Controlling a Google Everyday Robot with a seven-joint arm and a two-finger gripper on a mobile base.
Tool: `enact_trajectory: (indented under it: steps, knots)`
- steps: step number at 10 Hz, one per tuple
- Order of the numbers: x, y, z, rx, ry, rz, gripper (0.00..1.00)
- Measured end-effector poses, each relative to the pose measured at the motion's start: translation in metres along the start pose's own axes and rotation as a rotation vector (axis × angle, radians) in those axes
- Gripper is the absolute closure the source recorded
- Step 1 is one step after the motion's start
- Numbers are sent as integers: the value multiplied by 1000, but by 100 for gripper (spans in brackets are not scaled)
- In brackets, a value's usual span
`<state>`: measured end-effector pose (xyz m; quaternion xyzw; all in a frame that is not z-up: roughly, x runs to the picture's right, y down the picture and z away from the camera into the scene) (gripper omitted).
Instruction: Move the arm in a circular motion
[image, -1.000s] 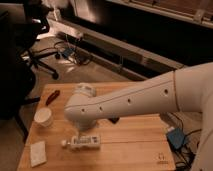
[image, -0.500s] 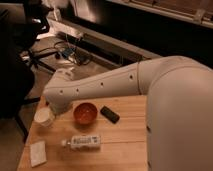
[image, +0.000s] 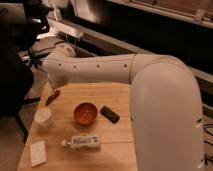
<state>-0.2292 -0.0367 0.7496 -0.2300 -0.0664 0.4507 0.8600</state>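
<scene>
The arm (image: 115, 70) is a thick glossy white tube with small dark screw holes. It reaches from the big rounded segment at the right (image: 165, 110) leftward across the far edge of the wooden table (image: 120, 155). Its short wrist (image: 57, 75) ends above the table's far left corner. The gripper is hidden behind the wrist end and does not show.
On the table lie an orange bowl (image: 85, 113), a black block (image: 110, 114), a white cup (image: 44, 117), a plastic bottle on its side (image: 82, 142), a white pad (image: 38, 153) and a reddish object (image: 52, 97). A dark office chair (image: 12, 80) stands at the left.
The arm has swung up and back from low over the table's middle to its far edge. The bowl, the black block and the bottle now show in full.
</scene>
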Motion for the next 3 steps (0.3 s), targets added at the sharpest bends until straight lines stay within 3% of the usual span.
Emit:
enact_trajectory:
  steps: [2,3]
  knots:
    - [-12,-51,-15,72,-24,51,35]
    - [-8,-76,-20,103,-17,87,35]
